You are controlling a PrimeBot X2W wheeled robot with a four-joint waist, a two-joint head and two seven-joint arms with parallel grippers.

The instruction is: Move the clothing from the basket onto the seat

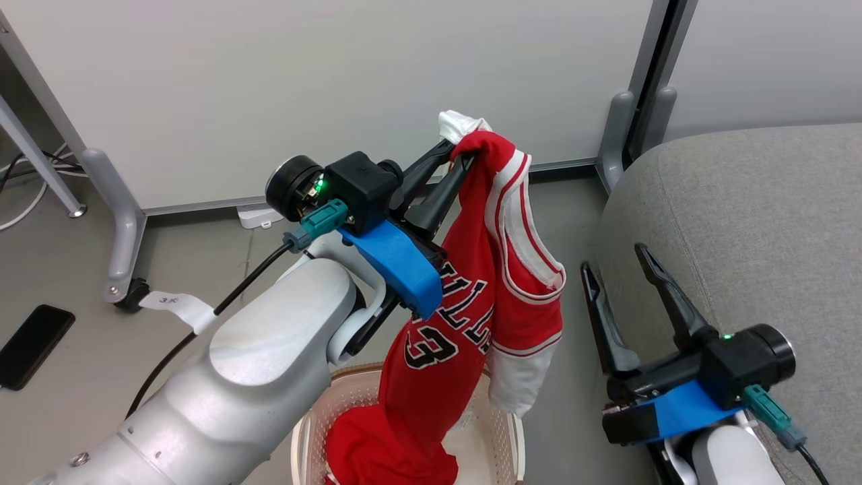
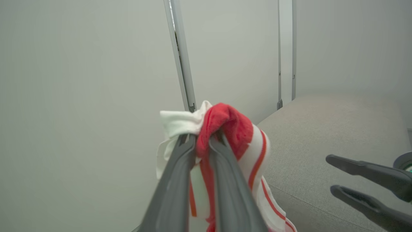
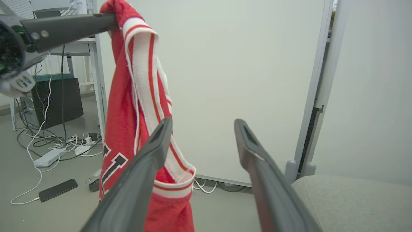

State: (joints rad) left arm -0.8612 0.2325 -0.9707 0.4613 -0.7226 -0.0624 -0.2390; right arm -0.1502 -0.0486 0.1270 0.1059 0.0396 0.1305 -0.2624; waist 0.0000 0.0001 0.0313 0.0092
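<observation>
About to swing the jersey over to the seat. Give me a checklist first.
1. The left gripper grips the jersey: ok.
2. The jersey hangs clear of the basket: not ok, lower end inside.
3. The right gripper is open, empty: ok.
4. Path to the seat free: not ok, right gripper stands between.
5. Landing spot on seat bare: ok.
6. More clothing in basket: cannot tell.

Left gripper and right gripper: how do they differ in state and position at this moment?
The left gripper is shut on the jersey at its top; the right gripper is open and empty. The left gripper is high above the basket, with the jersey hanging down into it; the right gripper sits lower, at the edge of the seat. Both have two long dark fingers and a blue mount.
</observation>
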